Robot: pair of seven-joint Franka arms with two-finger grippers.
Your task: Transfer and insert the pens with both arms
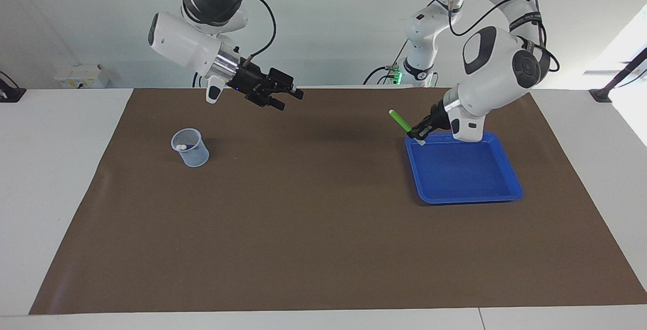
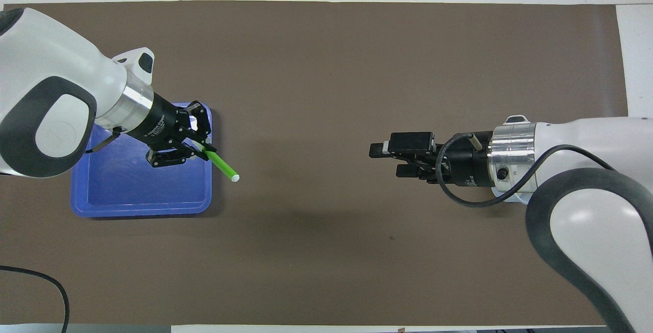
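Overhead view is hiding the cup point(image 1: 190, 147) under the right arm. Left gripper point(image 1: 417, 131) is clamping the green pen point(image 1: 401, 120) over the tray point(image 1: 465, 196) edge, pen slanting toward the open right gripper point(image 1: 287, 94) hovering mid-mat.

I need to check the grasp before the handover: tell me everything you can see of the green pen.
The green pen is a thin, short marker that looks like plastic, bright green with a pale whitish end. The left gripper, shut on it, grips it near one end. It is off the surface, tilted, over the edge of the blue tray and the brown mat, its free length pointing toward the right arm's end. Nothing else touches it.
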